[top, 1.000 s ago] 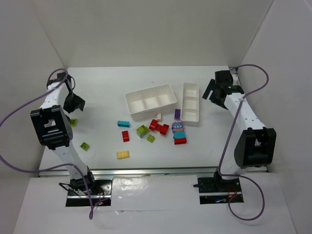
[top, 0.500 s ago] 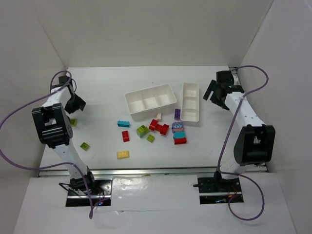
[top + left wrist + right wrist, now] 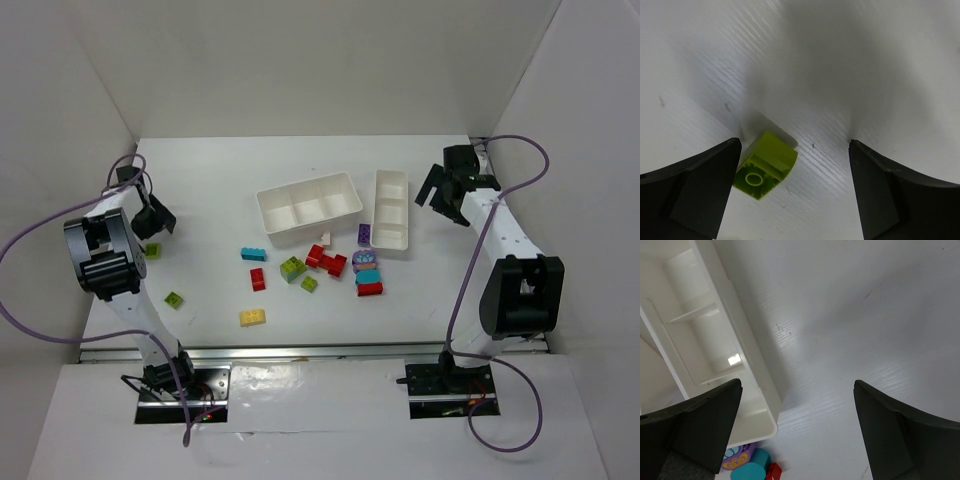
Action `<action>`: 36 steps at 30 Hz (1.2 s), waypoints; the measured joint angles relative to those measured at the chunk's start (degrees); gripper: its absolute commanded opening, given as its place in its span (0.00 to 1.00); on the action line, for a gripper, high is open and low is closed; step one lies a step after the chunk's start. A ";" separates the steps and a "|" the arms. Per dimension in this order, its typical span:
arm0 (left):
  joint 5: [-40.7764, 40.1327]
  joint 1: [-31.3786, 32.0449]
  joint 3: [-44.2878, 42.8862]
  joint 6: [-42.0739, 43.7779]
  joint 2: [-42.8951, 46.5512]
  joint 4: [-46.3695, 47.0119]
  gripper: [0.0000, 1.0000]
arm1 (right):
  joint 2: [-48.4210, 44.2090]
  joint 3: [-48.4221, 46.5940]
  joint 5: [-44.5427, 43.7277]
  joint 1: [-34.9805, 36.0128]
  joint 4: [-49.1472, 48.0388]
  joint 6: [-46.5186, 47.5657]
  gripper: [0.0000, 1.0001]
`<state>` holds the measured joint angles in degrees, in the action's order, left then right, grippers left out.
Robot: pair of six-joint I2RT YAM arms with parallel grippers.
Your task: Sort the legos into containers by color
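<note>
Legos lie scattered on the white table: a teal brick (image 3: 253, 254), a red brick (image 3: 258, 279), a yellow brick (image 3: 252, 317), lime green bricks (image 3: 292, 268), a red cluster (image 3: 327, 261) and a purple brick (image 3: 364, 234). The wider container (image 3: 300, 228) and the narrower container (image 3: 389, 246) stand behind them. My left gripper (image 3: 158, 222) (image 3: 795, 165) is open above a lime green brick (image 3: 767, 165) (image 3: 151, 250) that sits by its left finger with its hollow underside showing. My right gripper (image 3: 440, 200) (image 3: 796, 400) hangs open beside the narrower container (image 3: 757, 395), holding nothing.
Another small green brick (image 3: 174, 299) lies near the left arm's base link. A purple piece (image 3: 737, 460), a teal piece (image 3: 747, 472) and a red one (image 3: 772, 472) sit just past the narrow container's end. White walls enclose the table on three sides.
The left gripper has shifted slightly down toward the green brick at the table's left edge. The right gripper moved a little at first and then held still. Both stay open.
</note>
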<state>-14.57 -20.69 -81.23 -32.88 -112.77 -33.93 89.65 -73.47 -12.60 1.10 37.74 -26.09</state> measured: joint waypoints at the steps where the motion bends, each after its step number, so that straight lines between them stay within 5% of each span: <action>1: 0.92 0.00 0.72 0.35 -0.35 0.48 1.00 | 0.00 0.00 0.00 0.00 0.02 0.00 1.00; 16: 4.57 0.02 5.18 3.32 1.36 3.76 0.82 | 0.00 0.00 -0.02 0.00 0.02 0.00 1.00; 24: 4.28 0.48 7.74 0.48 3.48 2.14 0.40 | 0.00 0.00 -0.02 0.00 0.02 0.00 1.00; 36: 7.43 17.27 4.28 -1.92 10.60 -5.01 0.07 | 0.00 0.00 -0.11 0.00 0.07 0.07 1.00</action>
<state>-7.14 -3.42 -76.95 -34.81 -102.17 -38.94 89.65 -73.47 -12.71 1.10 37.80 -26.02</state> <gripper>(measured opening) 0.452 0.999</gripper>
